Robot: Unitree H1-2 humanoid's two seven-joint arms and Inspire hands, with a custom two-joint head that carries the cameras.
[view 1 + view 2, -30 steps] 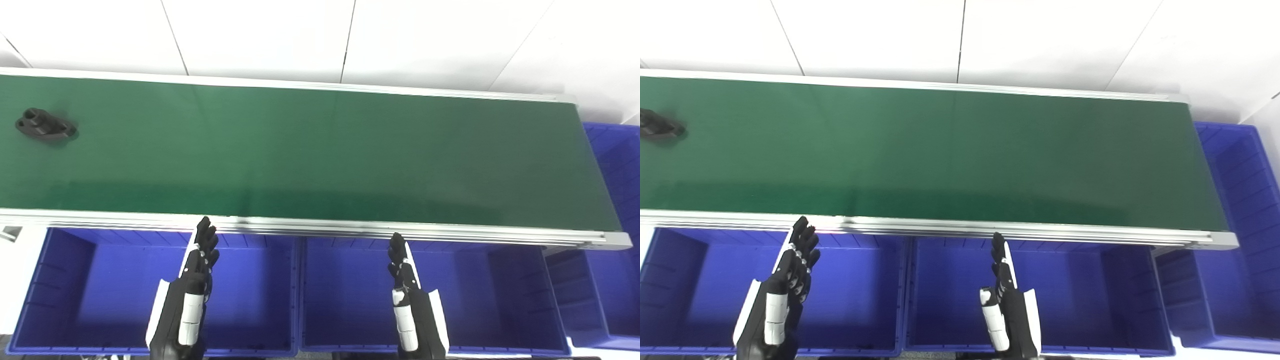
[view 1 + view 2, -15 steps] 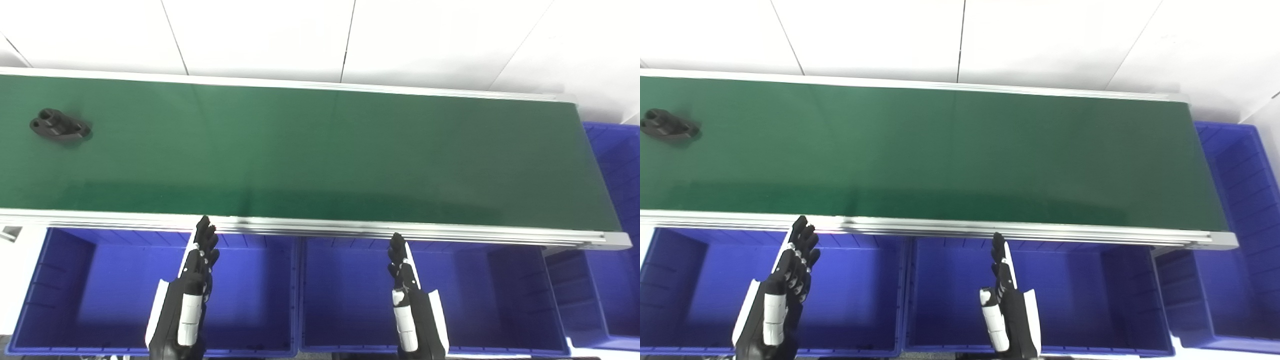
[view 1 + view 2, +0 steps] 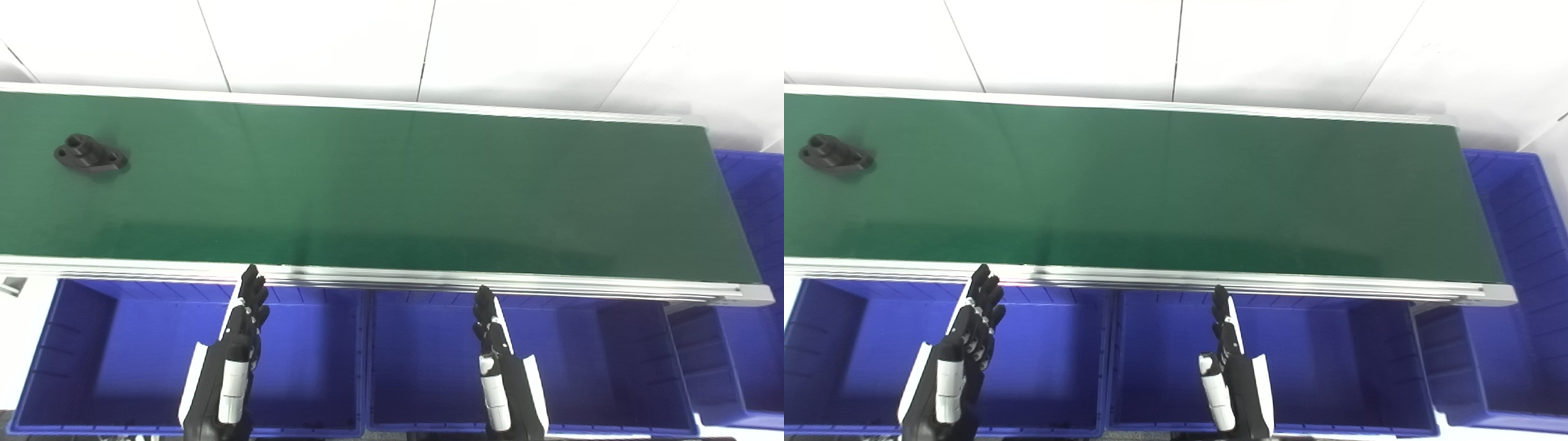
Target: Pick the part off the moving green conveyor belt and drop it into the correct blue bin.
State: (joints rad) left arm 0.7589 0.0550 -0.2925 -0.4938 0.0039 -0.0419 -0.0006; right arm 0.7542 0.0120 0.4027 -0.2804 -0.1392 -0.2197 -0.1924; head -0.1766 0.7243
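A: Where are the edges, and how much room is there?

B: The green belt (image 3: 392,190) runs across the whole view, with a pale metal rail (image 3: 429,280) along its near side and its right end stopping just before a blue bin (image 3: 756,202). Nearly all of the belt's surface is bare.

A: And the part?

B: One black part (image 3: 90,154), with a raised tube and round holes in it, lies near the belt's far-left end, well apart from both hands.

A: The hands?

B: Two. The left hand (image 3: 239,334) hovers over the left bin (image 3: 73,355) and the right hand (image 3: 493,343) over the middle bin (image 3: 612,361), both just short of the rail. Fingers on each are stretched out straight, released, grasping nothing.

A: How many bins?

B: Two in front and one at the right end, three in all.
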